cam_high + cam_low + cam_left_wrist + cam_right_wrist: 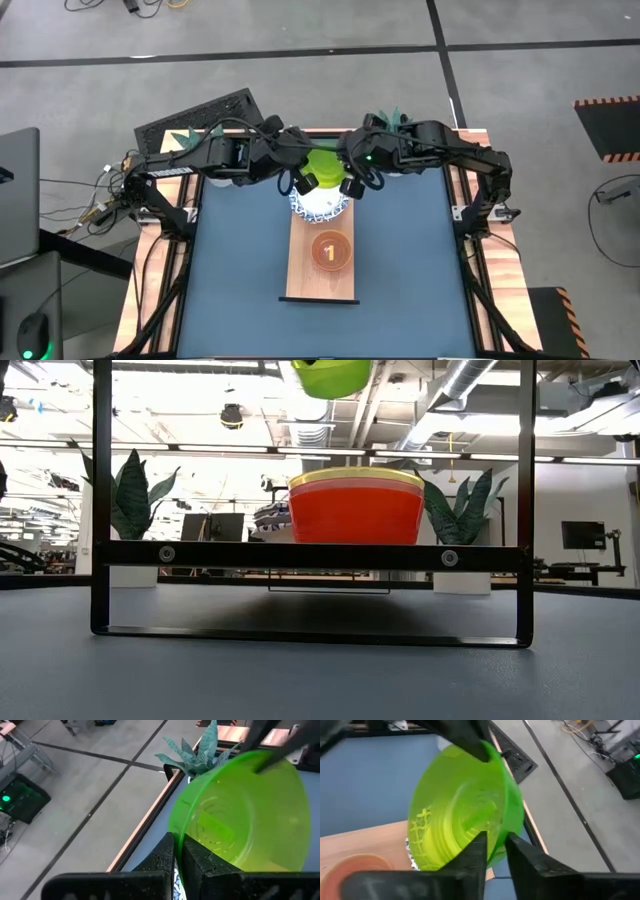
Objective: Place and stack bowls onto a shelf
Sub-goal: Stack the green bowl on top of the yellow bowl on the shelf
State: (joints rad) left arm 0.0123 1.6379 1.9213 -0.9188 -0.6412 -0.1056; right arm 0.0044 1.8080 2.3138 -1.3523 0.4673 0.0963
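Both arms reaching inward over shelf (320,285); left gripper (177,855) pinching and right gripper (495,847) closing on green bowl (322,166) rim, held aloft.

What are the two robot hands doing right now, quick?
Left gripper: shut on the green bowl rim.
Right gripper: closing on the same bowl's opposite rim, above the shelf.

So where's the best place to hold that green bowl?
By its thin rim, one finger inside and one outside the wall. The green bowl is held up that way now above the patterned bowl: left gripper on one side of the rim, right gripper closing on the opposite side.
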